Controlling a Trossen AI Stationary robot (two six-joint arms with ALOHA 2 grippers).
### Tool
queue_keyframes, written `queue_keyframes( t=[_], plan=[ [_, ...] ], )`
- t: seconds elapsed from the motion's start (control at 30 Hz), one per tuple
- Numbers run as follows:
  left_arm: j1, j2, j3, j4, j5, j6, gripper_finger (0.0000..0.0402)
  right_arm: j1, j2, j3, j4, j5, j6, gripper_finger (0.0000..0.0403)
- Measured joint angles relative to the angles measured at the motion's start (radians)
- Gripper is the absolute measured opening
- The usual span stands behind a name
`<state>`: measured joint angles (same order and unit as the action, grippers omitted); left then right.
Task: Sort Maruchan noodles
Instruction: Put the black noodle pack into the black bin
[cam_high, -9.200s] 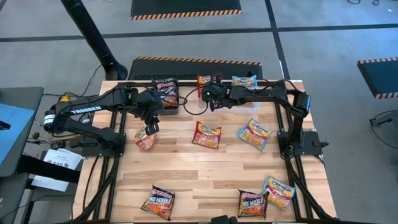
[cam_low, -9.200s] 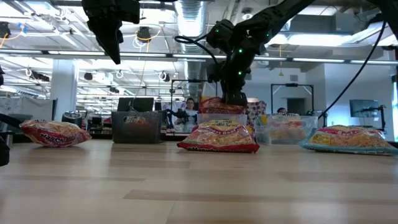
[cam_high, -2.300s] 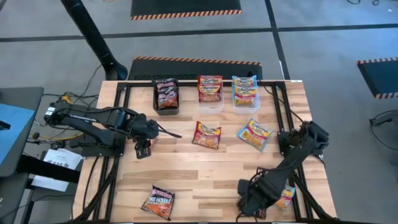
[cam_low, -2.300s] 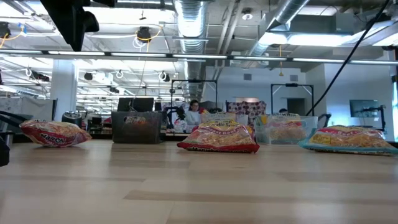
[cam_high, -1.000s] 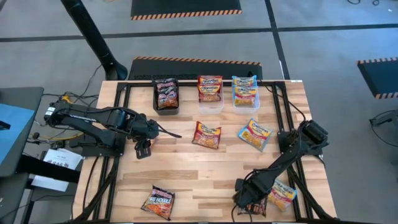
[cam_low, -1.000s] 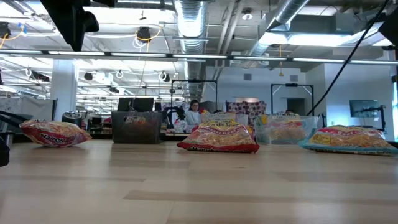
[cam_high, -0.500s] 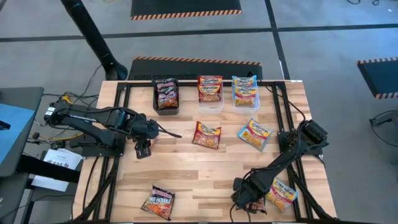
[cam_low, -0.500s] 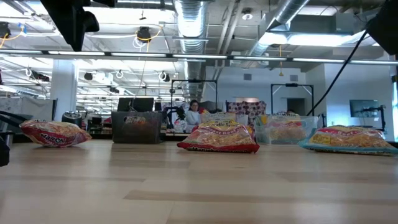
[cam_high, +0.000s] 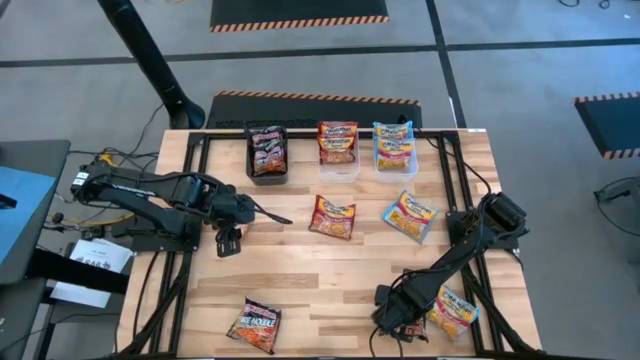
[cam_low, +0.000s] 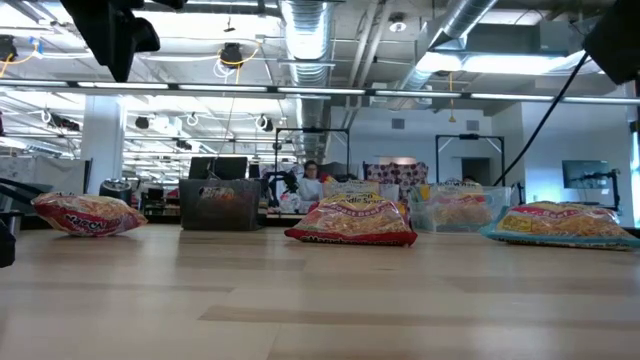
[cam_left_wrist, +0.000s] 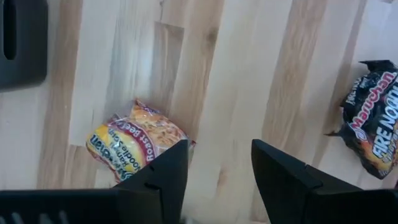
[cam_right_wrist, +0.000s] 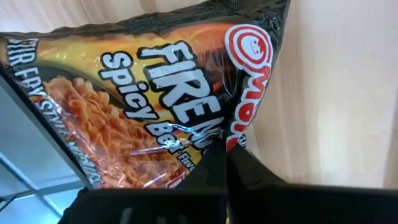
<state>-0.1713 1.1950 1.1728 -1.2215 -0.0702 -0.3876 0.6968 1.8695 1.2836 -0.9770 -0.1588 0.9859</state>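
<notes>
Right gripper (cam_high: 392, 325) at the table's (cam_high: 330, 275) near edge, fingers pinched together on a black Fire Noodle packet (cam_right_wrist: 168, 112); blue-yellow packet (cam_high: 453, 310) just beside it toward the right edge. Second black packet (cam_high: 254, 324) near the front left corner. Left gripper (cam_left_wrist: 217, 180) spread, empty, above a Roast Beef packet (cam_left_wrist: 134, 142) by the left edge. Mid-table: red packet (cam_high: 333, 217), blue-yellow packet (cam_high: 410, 216). Far edge: black bin (cam_high: 267, 170), two clear bins (cam_high: 339, 167), each holding packets.
</notes>
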Motion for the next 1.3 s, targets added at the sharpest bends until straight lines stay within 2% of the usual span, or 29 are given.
queue_keyframes(
  t=[0.2, 0.43, 0.73, 1.07, 1.3],
  plan=[
    [0.025, 0.000, 0.000, 0.031, -0.089, -0.047, 0.0193, 0.000, 0.001, 0.062, -0.044, 0.063, -0.019, 0.0003],
    [0.031, 0.000, 0.000, 0.136, -0.068, -0.091, 0.0187, -0.007, 0.001, 0.147, -0.151, 0.125, -0.036, 0.0003],
    [0.031, 0.000, 0.000, 0.280, -0.041, -0.078, 0.0182, -0.030, 0.001, 0.246, -0.248, 0.220, -0.106, 0.0003],
    [0.031, 0.000, 0.000, 0.368, -0.040, -0.066, 0.0182, -0.078, 0.001, 0.378, -0.337, 0.355, -0.236, 0.0003],
    [0.031, 0.000, 0.000, 0.450, 0.007, -0.101, 0.0182, -0.129, 0.001, 0.503, -0.376, 0.471, -0.377, 0.0003]
  ],
)
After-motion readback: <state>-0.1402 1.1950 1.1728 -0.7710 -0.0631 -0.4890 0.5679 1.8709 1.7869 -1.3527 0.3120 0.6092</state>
